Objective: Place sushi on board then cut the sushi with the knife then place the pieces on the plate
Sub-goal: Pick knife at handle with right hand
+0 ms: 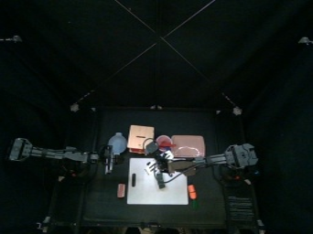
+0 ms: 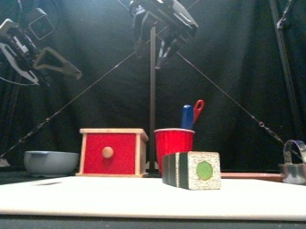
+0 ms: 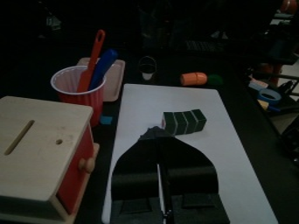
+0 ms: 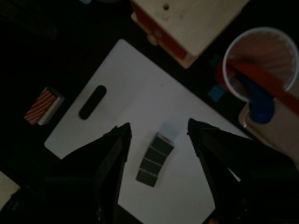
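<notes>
Currently find sushi roll (image 2: 191,170) lying on white cutting board (image 1: 171,194), dark green blocks joined in one row, square end with green centre turned near and right. Note right gripper (image 4: 156,129) held high over the roll, well clear of it; jaws spread wide, one to either side of the row as seen from the wrist, gripping nothing. Note left gripper (image 3: 156,144) raised above the tabletop left of the board, pointing across toward the roll; read its jaws as pressed together, with nothing between them.

Beyond the board, from left to right:
- blue-grey bowl (image 2: 50,162)
- wooden box (image 2: 111,152), red drawer front facing near
- red cup (image 2: 174,143) just right of the box, with blue knife (image 2: 188,116) and red knife (image 2: 198,109) standing in it
- pink tray (image 1: 188,144), flat on the tabletop with nothing on it

Also log a striped toy (image 4: 45,105) on the tabletop left of the board, an orange toy (image 1: 192,190) right of it, both off the board, and a small metal pail beyond the orange toy.
</notes>
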You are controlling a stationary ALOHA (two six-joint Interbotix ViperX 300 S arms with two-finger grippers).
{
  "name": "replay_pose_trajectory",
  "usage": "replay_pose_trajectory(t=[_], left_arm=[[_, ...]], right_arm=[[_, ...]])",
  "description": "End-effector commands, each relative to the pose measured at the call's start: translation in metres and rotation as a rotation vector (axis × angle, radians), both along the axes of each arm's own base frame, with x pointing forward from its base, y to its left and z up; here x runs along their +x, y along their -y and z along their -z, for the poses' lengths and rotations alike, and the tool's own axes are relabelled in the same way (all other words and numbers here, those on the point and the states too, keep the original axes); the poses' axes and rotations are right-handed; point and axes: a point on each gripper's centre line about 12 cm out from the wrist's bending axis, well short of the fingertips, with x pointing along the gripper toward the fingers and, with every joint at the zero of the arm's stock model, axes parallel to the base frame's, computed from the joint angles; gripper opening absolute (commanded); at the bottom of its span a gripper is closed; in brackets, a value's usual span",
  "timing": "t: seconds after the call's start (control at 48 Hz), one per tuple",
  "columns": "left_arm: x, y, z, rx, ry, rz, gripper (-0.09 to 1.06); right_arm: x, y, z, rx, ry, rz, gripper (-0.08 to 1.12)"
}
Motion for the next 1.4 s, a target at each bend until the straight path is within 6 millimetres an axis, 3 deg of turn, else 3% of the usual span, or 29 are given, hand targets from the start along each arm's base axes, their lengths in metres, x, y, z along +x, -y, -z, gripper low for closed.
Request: replay_pose_trajectory(t=[0.021, 0.333, 0.5, 0.771, 0.979, 1.125, 1.396], left_arm=[[0.006, -0.002, -0.013, -0.019, 0.039, -0.015, -0.03], [0.008, -0.003, -0.017, -0.035, 0.051, -0.024, -0.03], [0.009, -0.003, -0.021, -0.038, 0.065, -0.028, -0.03], [0.009, -0.004, -0.022, -0.038, 0.07, -0.031, -0.03], [0.01, -0.008, -0.022, -0.037, 0.07, -0.051, -0.03], [0.011, -0.012, -0.026, -0.045, 0.08, -0.069, -0.03], [0.011, -0.016, -0.027, -0.078, 0.085, -0.097, -0.03]], right_arm=[[-0.018, 0.026, -0.049, -0.02, 0.085, -0.031, 0.88], [-0.048, 0.08, -0.078, -0.092, 0.104, -0.153, 0.88], [-0.074, 0.105, -0.087, -0.119, 0.171, -0.163, 0.88], [-0.133, 0.139, -0.109, -0.263, 0.525, -0.138, 0.88], [-0.174, 0.146, -0.105, -0.387, 0.746, -0.11, 0.87], [-0.189, 0.147, -0.095, -0.392, 0.649, -0.109, 0.87], [-0.196, 0.142, -0.092, -0.4, 0.44, -0.212, 0.87]])
